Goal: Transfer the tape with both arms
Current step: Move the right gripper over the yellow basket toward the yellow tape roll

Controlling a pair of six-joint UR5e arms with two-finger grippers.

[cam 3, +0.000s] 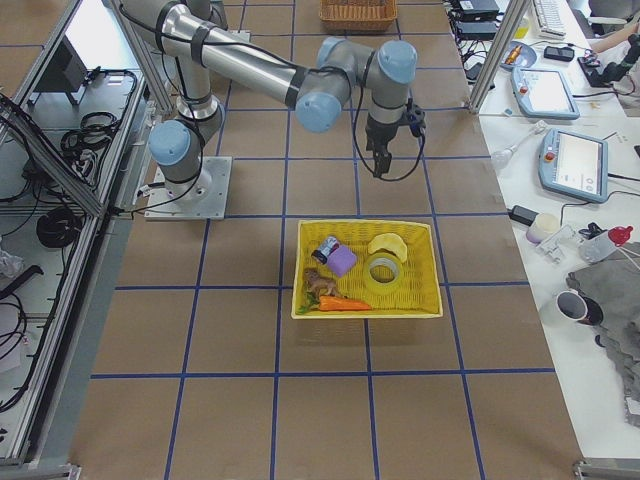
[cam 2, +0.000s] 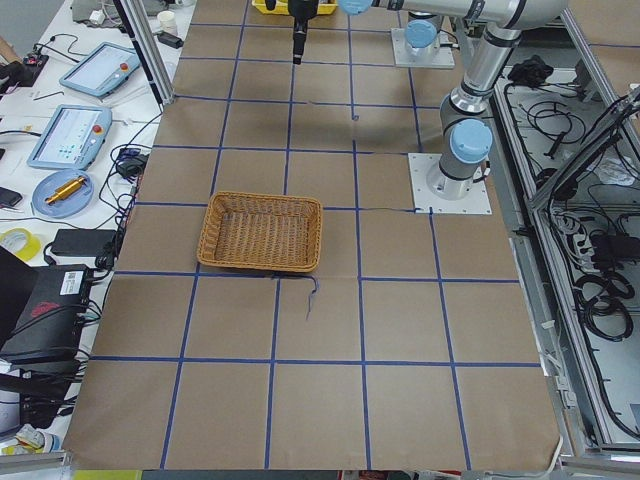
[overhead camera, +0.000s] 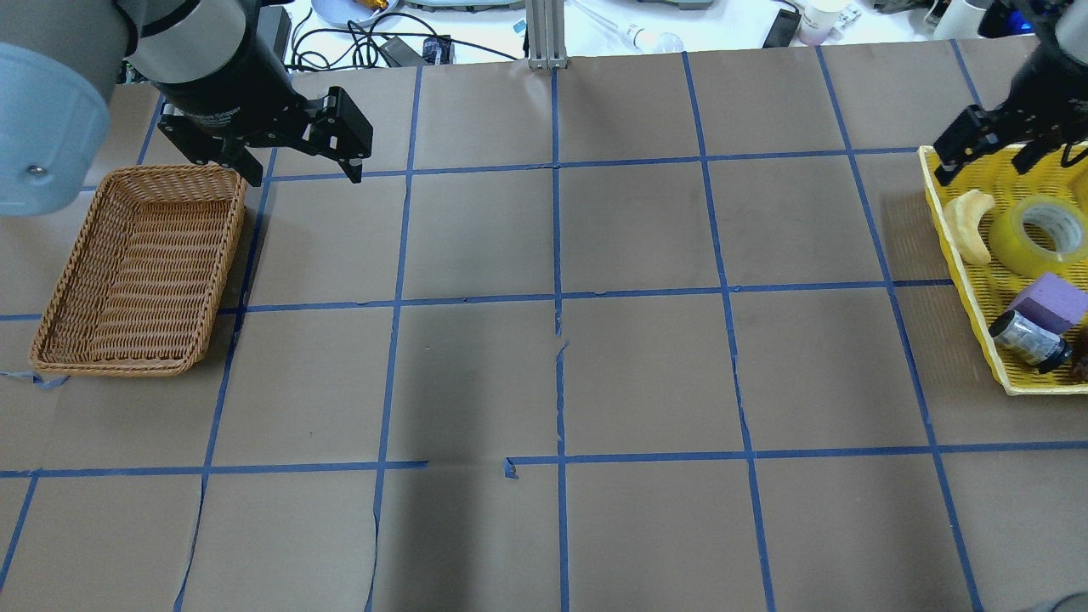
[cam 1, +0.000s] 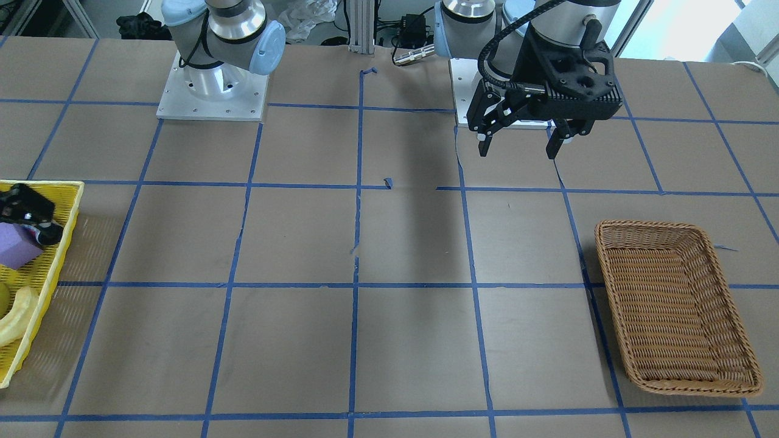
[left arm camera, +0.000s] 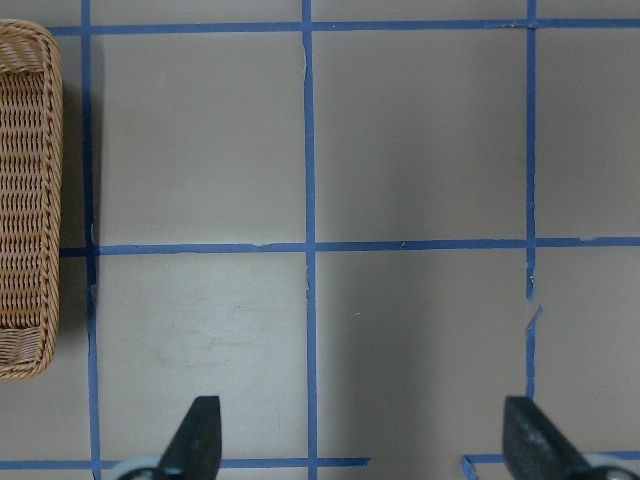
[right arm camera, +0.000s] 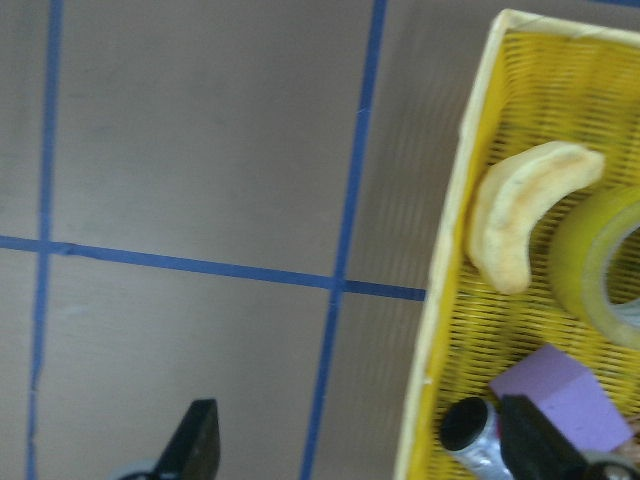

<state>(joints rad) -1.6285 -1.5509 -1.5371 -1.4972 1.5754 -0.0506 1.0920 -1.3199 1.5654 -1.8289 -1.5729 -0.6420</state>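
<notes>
The tape, a yellow translucent roll, lies flat in the yellow basket at the table's right end. It also shows in the right wrist view and the exterior right view. My right gripper is open and empty. It hangs above the basket's inner far corner, apart from the tape, and its fingertips frame the right wrist view. My left gripper is open and empty above the table, well away from the wicker basket. It also shows in the front-facing view.
In the yellow basket lie a pale banana-like thing, a purple block, a black-and-silver cylinder and an orange carrot-like thing. The wicker basket holds nothing. Blue tape lines grid the brown table.
</notes>
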